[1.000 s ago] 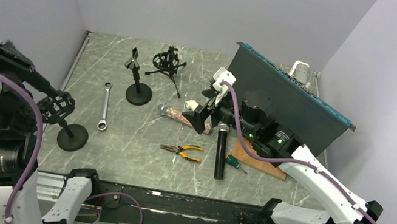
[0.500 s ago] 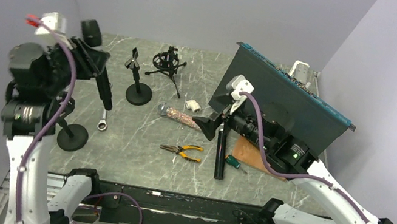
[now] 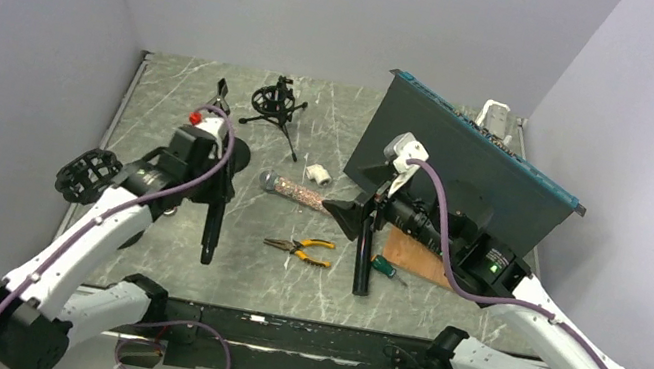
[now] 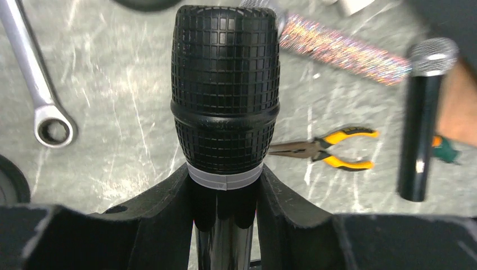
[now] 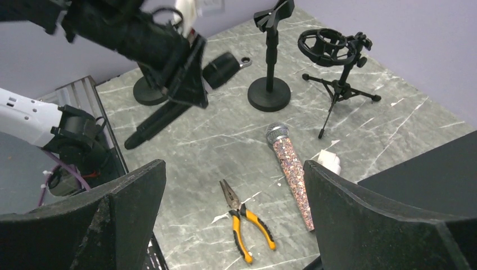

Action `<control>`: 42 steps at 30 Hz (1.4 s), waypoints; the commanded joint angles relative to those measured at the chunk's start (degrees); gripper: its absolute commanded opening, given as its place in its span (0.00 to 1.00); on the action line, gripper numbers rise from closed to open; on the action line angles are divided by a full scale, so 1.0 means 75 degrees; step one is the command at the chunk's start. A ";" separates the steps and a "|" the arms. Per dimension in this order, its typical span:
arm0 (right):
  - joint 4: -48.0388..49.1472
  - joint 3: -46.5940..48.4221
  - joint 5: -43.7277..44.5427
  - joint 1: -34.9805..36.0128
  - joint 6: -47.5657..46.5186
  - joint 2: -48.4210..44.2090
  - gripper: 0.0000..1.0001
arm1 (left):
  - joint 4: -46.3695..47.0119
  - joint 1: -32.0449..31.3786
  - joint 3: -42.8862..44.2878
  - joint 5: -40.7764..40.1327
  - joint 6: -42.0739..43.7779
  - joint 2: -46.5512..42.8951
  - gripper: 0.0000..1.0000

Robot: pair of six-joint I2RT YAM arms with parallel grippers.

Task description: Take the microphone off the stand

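My left fingers (image 4: 166,205) are clamped on the black microphone (image 4: 225,95) just below its grille head (the handle runs back between them). They hold it left of the pliers (image 3: 299,249), with the shock-mount stand (image 3: 87,175) farther left again. My right fingers (image 5: 132,208) are spread wide, gripping nothing, above the counter (image 3: 335,115) just right of the pliers. A glittery microphone (image 3: 296,191) lies behind the pliers.
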 commanded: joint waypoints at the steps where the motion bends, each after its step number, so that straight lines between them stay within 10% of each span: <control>1: 0.0130 -0.0080 0.0089 -0.0011 0.0207 -0.0189 0.94 | 0.0760 -0.0489 -0.0516 -0.1312 -0.0731 0.0648 0.00; 18: 0.0103 -0.0522 0.0043 -0.0019 0.0503 -0.0381 0.94 | 0.2337 -0.1484 -0.1523 -0.0833 -0.1314 0.3174 0.10; 32: -0.0003 -0.0632 -0.0037 -0.0024 0.0597 -0.0382 0.94 | 0.2829 -0.1829 -0.1950 -0.0935 -0.1514 0.3488 0.62; 42: 0.0060 -0.0642 -0.0076 -0.0020 0.0649 -0.0368 0.94 | 0.2218 -0.1847 -0.1588 -0.0950 -0.1270 0.2812 0.70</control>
